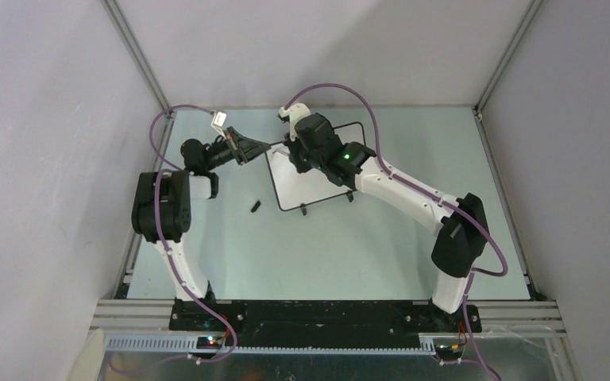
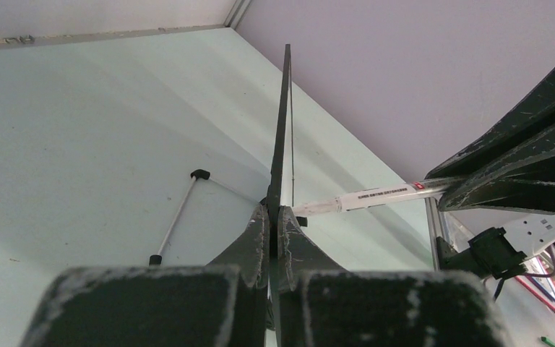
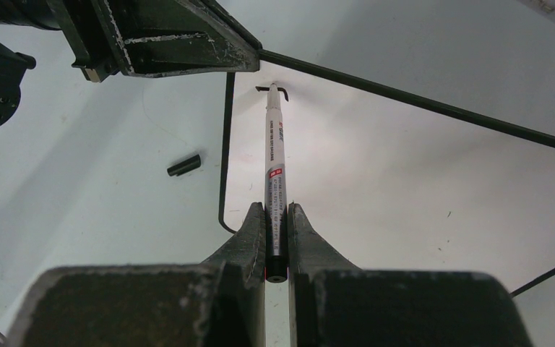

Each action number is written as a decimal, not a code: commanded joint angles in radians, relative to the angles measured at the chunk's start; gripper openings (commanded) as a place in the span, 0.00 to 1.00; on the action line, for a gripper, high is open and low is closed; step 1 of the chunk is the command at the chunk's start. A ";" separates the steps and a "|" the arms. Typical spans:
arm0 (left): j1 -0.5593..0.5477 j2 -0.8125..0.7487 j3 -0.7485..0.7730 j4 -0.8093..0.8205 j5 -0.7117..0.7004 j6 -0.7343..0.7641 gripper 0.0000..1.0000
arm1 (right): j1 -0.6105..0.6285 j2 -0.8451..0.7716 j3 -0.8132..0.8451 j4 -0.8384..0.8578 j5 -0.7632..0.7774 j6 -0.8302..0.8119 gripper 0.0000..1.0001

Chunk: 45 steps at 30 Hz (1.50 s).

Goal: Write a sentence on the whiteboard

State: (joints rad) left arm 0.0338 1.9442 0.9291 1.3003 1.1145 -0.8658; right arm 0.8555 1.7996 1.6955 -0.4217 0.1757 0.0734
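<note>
The left gripper [image 2: 274, 213] is clamped tight on the left edge of the whiteboard [image 1: 306, 190], which sits at the far middle of the table [image 1: 206, 254]. A pen cap [image 1: 256, 206] lies near it. The right gripper [image 3: 276, 217] pinches the marker [image 3: 274, 155], aimed at a short black mark on the surface. Hard pressing could pivot the board in that narrow hold and skew the strokes.

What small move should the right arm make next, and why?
Probably drag the marker pen tip across the whiteboard to build the first letter: the pen is uncapped, its tip sits at one short black mark, and the left fingers clamp the board's edge.
</note>
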 commanded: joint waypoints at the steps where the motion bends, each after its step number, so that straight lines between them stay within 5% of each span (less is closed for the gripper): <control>1: 0.001 -0.001 -0.003 0.082 0.022 -0.021 0.00 | 0.007 0.021 0.060 -0.004 0.004 -0.014 0.00; 45: 0.005 0.010 -0.002 0.123 0.022 -0.054 0.00 | 0.014 -0.057 -0.117 0.040 -0.017 -0.014 0.00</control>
State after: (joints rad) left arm 0.0395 1.9640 0.9291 1.3312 1.1107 -0.9009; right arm 0.8639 1.7779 1.5787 -0.4133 0.1669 0.0734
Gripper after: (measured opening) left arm 0.019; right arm 0.090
